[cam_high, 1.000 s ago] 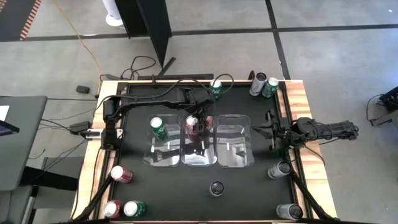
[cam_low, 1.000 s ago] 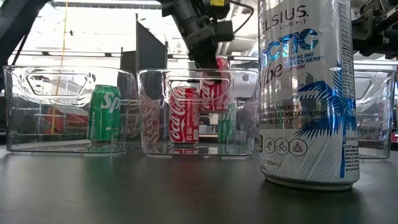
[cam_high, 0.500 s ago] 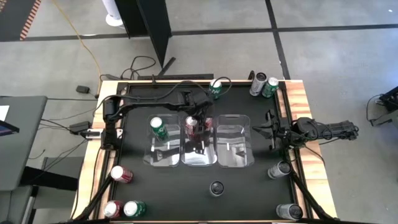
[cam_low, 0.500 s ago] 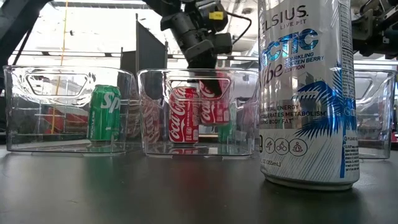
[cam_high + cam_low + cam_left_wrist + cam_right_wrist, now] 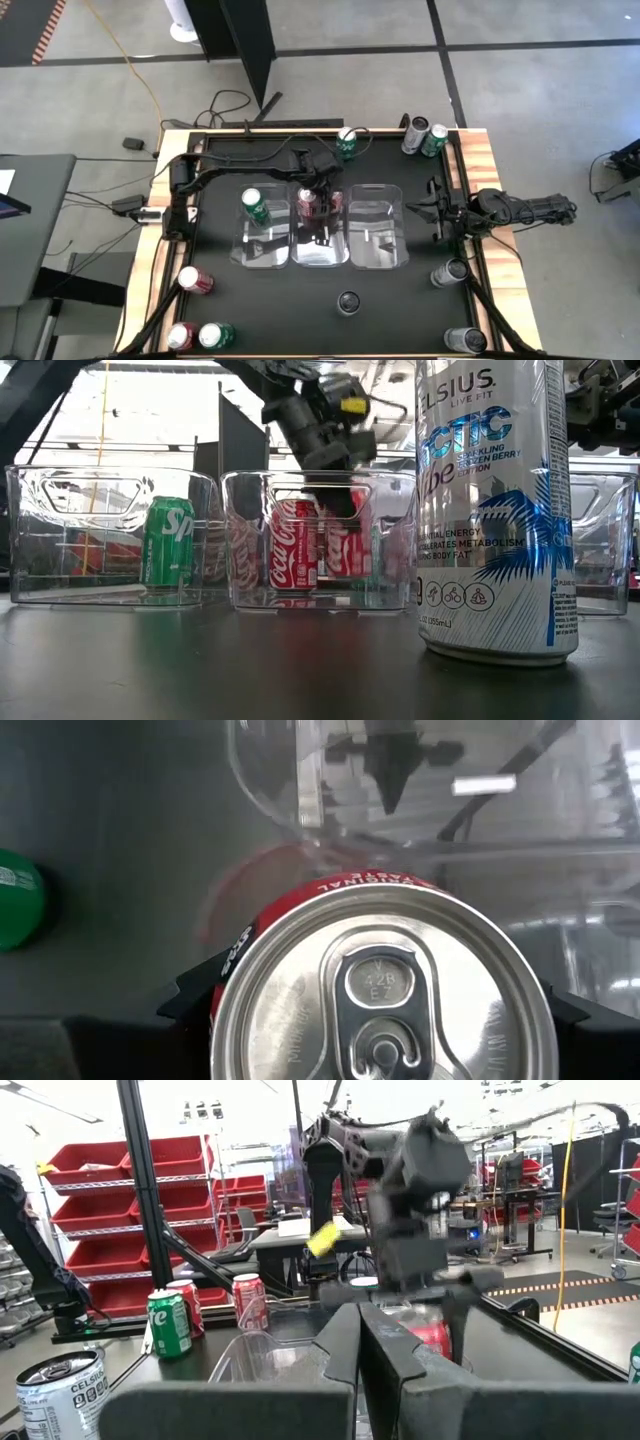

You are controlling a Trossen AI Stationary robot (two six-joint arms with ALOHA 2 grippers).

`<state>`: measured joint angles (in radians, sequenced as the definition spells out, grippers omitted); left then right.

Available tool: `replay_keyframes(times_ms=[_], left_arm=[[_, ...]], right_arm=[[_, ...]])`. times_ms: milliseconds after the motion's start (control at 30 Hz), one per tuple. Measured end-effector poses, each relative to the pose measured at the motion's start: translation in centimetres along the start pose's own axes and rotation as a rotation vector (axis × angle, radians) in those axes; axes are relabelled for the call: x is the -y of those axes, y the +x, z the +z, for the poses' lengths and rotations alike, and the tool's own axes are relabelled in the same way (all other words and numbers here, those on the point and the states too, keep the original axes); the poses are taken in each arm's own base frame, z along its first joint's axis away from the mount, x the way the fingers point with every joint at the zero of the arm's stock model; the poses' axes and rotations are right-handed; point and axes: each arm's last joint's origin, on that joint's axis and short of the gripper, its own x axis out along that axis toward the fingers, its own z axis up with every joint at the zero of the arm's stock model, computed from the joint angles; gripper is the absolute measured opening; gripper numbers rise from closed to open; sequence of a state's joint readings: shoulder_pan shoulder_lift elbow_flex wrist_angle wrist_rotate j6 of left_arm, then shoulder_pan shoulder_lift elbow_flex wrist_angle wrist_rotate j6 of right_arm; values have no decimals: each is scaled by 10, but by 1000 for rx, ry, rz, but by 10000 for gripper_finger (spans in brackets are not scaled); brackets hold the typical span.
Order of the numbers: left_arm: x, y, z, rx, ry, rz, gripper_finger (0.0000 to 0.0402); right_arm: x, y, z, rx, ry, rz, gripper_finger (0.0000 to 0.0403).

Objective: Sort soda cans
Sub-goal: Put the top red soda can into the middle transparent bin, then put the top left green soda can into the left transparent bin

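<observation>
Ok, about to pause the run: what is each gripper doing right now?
Left gripper: closed on a red can in the middle tray.
Right gripper: shut, empty.

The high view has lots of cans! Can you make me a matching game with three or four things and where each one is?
Things:
1. green can
2. red can in the left claw
3. right claw
4. right tray

Places or states:
A. shut, beside the right tray
B. holds no can
C. alone in the left tray
D. down in the middle tray next to another red can

Right pairs: 1-C, 2-D, 3-A, 4-B
</observation>
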<state>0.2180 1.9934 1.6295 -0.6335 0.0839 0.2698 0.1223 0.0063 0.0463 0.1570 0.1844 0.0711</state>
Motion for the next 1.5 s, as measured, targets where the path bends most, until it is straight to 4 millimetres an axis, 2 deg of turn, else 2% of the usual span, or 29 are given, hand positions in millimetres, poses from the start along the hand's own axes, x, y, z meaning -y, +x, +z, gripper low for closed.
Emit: replay_keyframes(times_ms=[167,433,933,1500], left_arm=[[1,19,-5,-40,0,-19,305],[-1,16,-1,-44,-7,-16,308],[-1,14,3,-33,-48,-4,353],[-6,-29,33,-31,-25,48,355]], right_arm=[[0,0,0,-5,-1,-1,29],[0,0,-1,-8,-3,-1,29],[0,0,-1,-7,-1,-1,29],[0,0,-1,-7,-1,-1,29]])
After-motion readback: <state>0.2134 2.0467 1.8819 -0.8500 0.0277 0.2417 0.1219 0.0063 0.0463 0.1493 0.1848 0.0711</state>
